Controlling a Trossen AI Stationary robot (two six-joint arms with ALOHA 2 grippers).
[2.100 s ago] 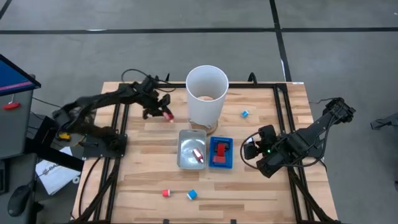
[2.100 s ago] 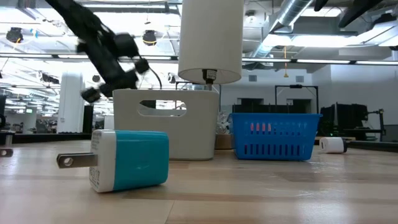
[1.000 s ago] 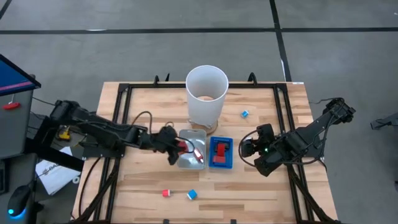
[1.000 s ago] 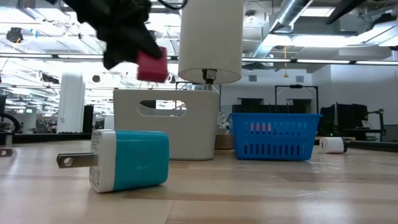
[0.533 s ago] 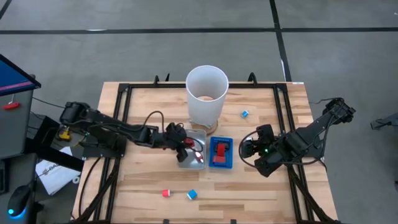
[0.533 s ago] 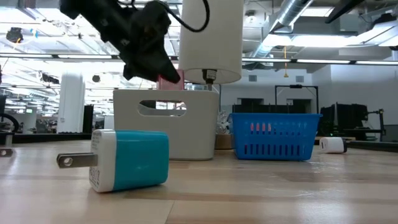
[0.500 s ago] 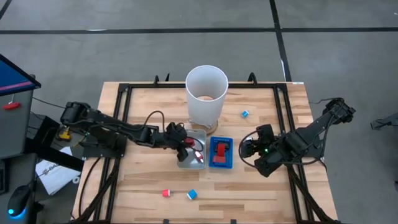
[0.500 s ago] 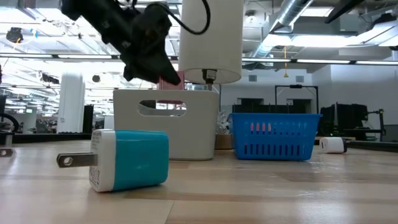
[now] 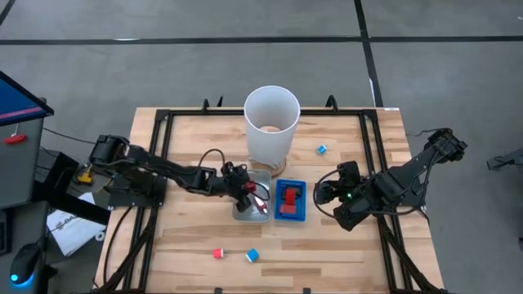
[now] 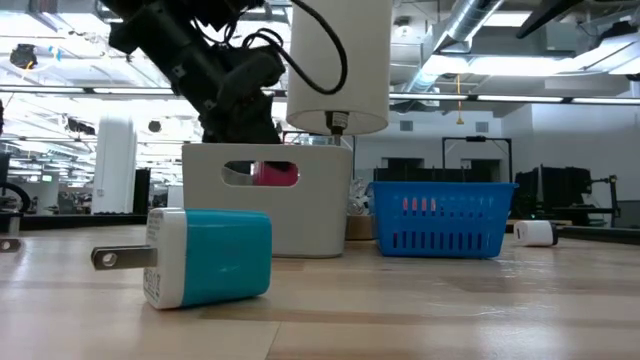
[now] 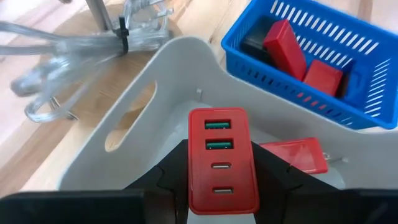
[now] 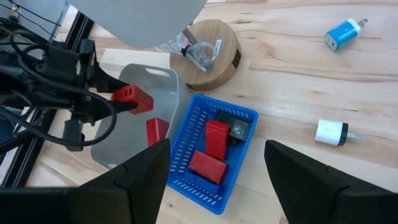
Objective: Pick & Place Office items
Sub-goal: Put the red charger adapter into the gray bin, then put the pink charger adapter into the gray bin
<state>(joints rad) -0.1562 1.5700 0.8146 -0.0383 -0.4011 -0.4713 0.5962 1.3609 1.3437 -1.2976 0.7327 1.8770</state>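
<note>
My left gripper (image 9: 245, 188) reaches from the table's left over the silvery grey tray (image 9: 242, 211) and is shut on a red charger block (image 11: 222, 158). The low view shows that block (image 10: 272, 173) through the tray's handle slot. A second red piece (image 11: 292, 155) lies on the tray floor. The blue basket (image 9: 290, 214) beside it holds red blocks (image 12: 211, 152) and a black piece (image 12: 239, 129). My right gripper (image 12: 217, 149) hovers open near the table's right edge, right of the basket. My left gripper pinches the red charger block between its two fingers (image 11: 273, 171), one on each long side (image 11: 196, 177). The fingers slant down from the table's left. The port face points back toward the wrist. The block is held near the height of the tray's rim, clear of the tray floor.
The tall white lamp (image 9: 271, 122) stands on a round wooden base (image 12: 208, 53) just behind the tray. Loose pieces lie on the table: a blue charger (image 9: 322, 149) at the far right, a white one (image 12: 331, 132), and a red (image 9: 218, 253) and a blue one (image 9: 252, 256) near the front edge.
My left gripper has moved toward the table's right, from behind and left of the tray to above its floor. The red charger block, still in the shut fingers, has moved with it to over the tray. The right arm has kept still.
</note>
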